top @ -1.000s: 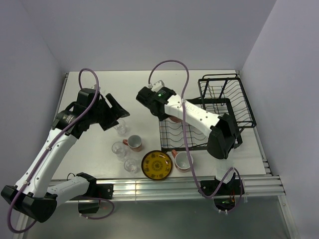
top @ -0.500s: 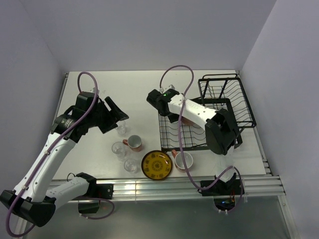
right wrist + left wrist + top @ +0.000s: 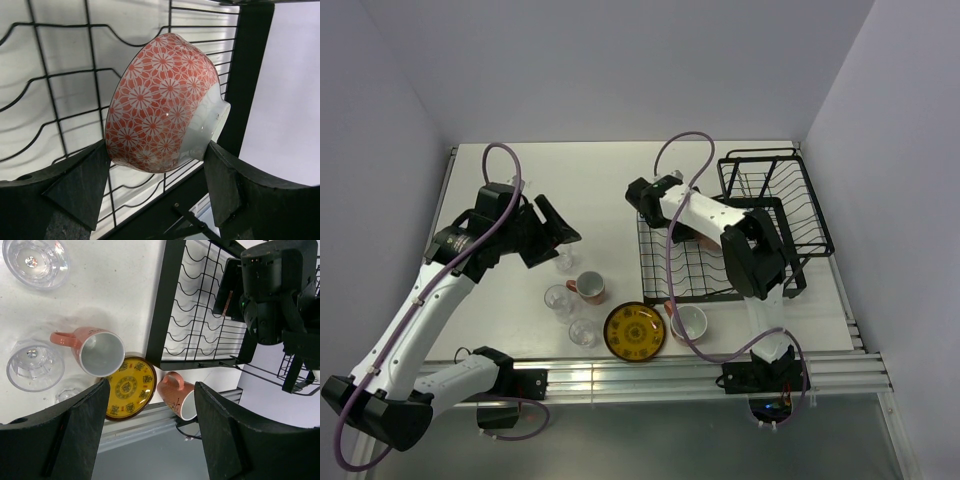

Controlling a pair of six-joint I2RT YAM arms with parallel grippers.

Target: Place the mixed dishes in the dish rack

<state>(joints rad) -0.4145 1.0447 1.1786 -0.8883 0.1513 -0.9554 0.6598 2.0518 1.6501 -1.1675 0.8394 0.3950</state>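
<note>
now carried in over the dish rack (image 3: 250,75), no longer short of it: pink bowl (image 3: 165,95), tilted, clasped in the right tool (image 3: 157,150), ready for slotting. left tool (image 3: 150,390) wide, empty.

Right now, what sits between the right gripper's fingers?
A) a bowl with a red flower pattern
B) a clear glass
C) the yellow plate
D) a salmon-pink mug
A: the right wrist view shows the bowl, red flower pattern outside, tilted on its side between the fingers of the right gripper, over the wires of the dish rack.
</note>
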